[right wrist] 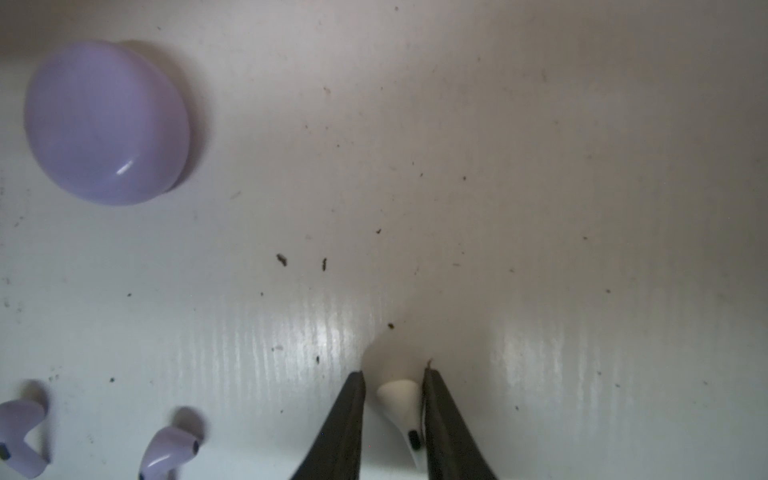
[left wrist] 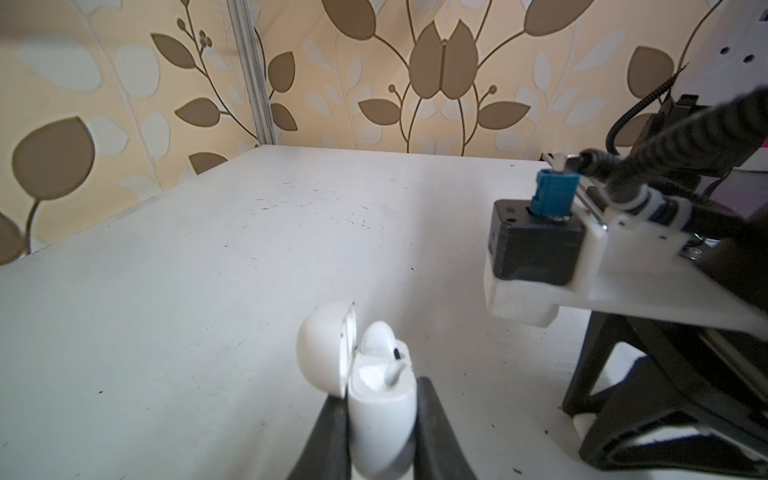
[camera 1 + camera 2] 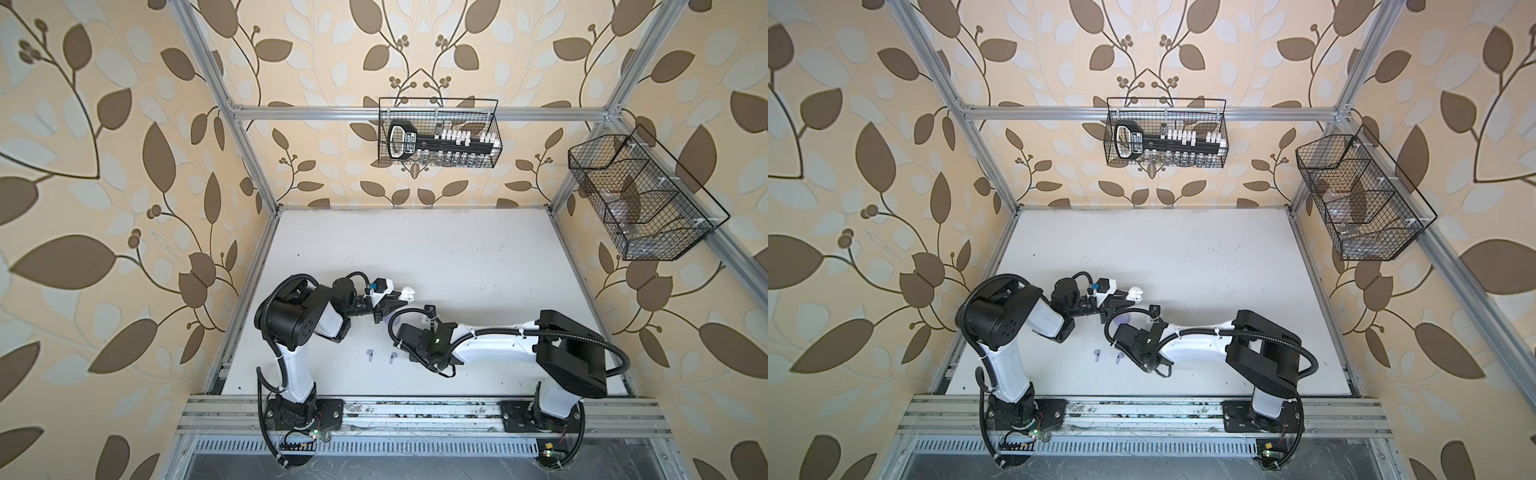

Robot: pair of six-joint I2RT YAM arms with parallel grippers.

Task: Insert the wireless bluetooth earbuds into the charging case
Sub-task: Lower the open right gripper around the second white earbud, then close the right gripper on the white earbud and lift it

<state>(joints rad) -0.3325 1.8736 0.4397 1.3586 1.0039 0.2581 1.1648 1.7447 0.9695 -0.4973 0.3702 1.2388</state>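
Note:
My left gripper (image 2: 380, 395) is shut on the base of a white charging case (image 2: 382, 419), held well above the table with its lid (image 2: 322, 345) swung open. One white earbud (image 2: 380, 338) sits in the case. In both top views the case (image 3: 407, 294) (image 3: 1134, 293) is near the centre. My right gripper (image 1: 394, 374) points down at the table with a second white earbud (image 1: 401, 399) between its fingers. The earbud touches one finger and a gap shows at the other. Two lavender earbuds (image 1: 170, 444) (image 1: 20, 432) and a shut lavender case (image 1: 106, 122) lie beside it.
The lavender earbuds (image 3: 370, 354) (image 3: 392, 356) lie near the table's front, just left of my right wrist (image 3: 419, 338). The two wrists are close together. Wire baskets hang on the back wall (image 3: 440, 133) and the right frame (image 3: 640, 199). Aluminium posts frame the table.

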